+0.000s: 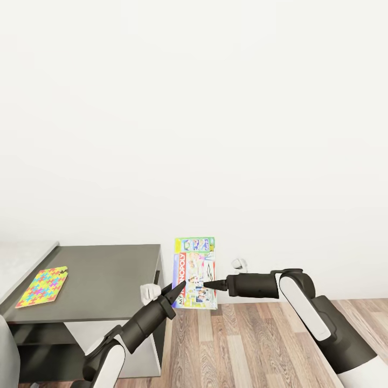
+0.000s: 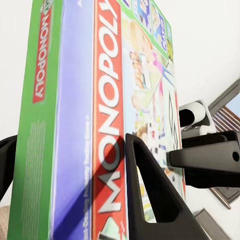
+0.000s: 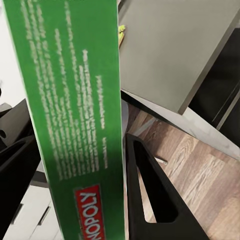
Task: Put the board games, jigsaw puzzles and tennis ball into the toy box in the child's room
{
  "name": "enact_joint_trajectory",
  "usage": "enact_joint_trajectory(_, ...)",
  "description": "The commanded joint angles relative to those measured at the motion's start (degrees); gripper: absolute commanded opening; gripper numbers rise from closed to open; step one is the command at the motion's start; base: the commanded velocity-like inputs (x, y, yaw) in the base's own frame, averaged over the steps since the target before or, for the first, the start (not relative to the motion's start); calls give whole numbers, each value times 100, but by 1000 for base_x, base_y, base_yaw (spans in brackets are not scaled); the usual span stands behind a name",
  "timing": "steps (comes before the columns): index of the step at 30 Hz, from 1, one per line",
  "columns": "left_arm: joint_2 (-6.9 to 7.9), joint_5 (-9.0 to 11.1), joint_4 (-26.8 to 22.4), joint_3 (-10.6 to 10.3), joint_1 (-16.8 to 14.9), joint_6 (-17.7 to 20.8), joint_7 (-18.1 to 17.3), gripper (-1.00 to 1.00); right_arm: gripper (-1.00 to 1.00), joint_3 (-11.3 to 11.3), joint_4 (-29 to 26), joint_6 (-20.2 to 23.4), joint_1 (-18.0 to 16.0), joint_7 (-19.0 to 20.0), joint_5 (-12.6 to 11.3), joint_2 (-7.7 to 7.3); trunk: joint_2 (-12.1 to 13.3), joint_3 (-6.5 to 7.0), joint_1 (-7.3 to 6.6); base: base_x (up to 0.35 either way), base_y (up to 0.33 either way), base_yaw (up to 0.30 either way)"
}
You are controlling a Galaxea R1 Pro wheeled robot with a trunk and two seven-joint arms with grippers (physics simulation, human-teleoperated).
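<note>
Monopoly board game (image 1: pixel 195 272) stands upright in the air beside the table's (image 1: pixel 108 269) right edge, pinched between the fingers of both left gripper (image 1: pixel 173 298) and right gripper (image 1: pixel 207 284). Jigsaw puzzle (image 1: pixel 42 286) lies near the table's left edge.

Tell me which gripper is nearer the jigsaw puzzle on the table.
Left. The left gripper grips the board game beside the table's right end; the right gripper holds it from farther right. The puzzle lies far left.
</note>
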Motion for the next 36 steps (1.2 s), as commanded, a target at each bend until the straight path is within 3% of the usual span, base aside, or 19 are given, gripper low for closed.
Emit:
enact_joint_trajectory(1,-4,-12,7,3,-4,34,7,-100,-100,9,-9,103,-4,75,-357,1,-7,-9,1,0,0,0)
enact_joint_trajectory(14,-4,-11,7,-2,-4,34,7,-100,-100,2,-9,103,-4,77,-359,-2,-7,-9,1,0,0,0)
enact_joint_trajectory(15,-4,-11,7,-3,-4,34,7,100,-100,2,-9,103,-4,77,-361,-3,-7,-9,1,0,0,0)
enact_joint_trajectory(36,1,-19,17,1,-4,34,6,100,-100,-47,-9,103,-4,83,-381,-7,-7,-9,1,0,0,0)
